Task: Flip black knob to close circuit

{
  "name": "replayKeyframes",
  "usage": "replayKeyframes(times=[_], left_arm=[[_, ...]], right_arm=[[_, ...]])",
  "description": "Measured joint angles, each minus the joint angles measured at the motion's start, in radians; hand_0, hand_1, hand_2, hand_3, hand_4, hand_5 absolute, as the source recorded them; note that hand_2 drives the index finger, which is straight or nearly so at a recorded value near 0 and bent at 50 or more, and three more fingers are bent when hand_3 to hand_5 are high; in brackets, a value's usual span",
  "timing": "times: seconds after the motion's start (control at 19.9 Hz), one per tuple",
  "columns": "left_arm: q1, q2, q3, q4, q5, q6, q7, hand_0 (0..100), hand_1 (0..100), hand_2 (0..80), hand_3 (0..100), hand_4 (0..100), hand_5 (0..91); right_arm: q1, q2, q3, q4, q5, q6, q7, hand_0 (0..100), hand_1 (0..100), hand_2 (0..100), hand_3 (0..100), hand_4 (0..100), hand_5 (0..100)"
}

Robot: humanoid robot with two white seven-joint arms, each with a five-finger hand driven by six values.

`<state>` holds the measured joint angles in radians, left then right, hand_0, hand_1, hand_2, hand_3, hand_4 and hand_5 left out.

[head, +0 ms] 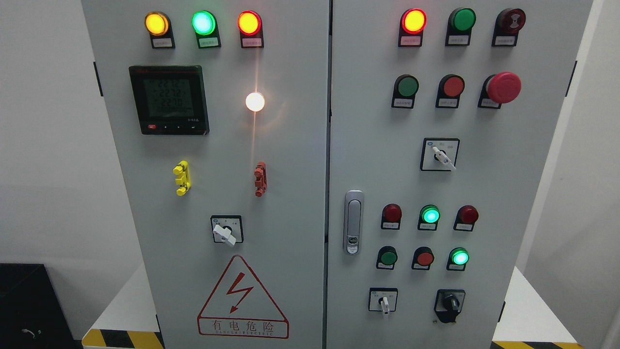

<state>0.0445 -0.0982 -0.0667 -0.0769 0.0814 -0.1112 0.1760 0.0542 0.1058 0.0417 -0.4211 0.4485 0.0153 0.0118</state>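
A grey electrical cabinet with two doors fills the head view. The black knob sits at the lower right of the right door, on a black plate, its handle about upright. No robot arm or hand shows in the frame.
A white-handled selector is left of the knob. Green lit lamps and red buttons sit above it. A red mushroom stop button is at upper right. A door latch is on the right door's left edge. A black box stands at lower left.
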Motion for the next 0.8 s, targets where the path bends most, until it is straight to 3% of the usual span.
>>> replayKeyframes(times=[0.3, 0.8], left_arm=[[0.0, 0.0, 0.0, 0.0, 0.0, 0.0, 0.003, 12, 56, 0.0, 0, 0, 0.0], [0.0, 0.0, 0.0, 0.0, 0.0, 0.0, 0.001, 12, 56, 0.0, 0, 0, 0.0]], right_arm=[[-0.007, -0.001, -0.056, -0.139, 0.251, -0.006, -0.003, 0, 9, 54, 72, 61, 46], [-0.008, 0.01, -0.128, -0.392, 0.503, -0.006, -0.024, 0, 8, 71, 88, 77, 68]])
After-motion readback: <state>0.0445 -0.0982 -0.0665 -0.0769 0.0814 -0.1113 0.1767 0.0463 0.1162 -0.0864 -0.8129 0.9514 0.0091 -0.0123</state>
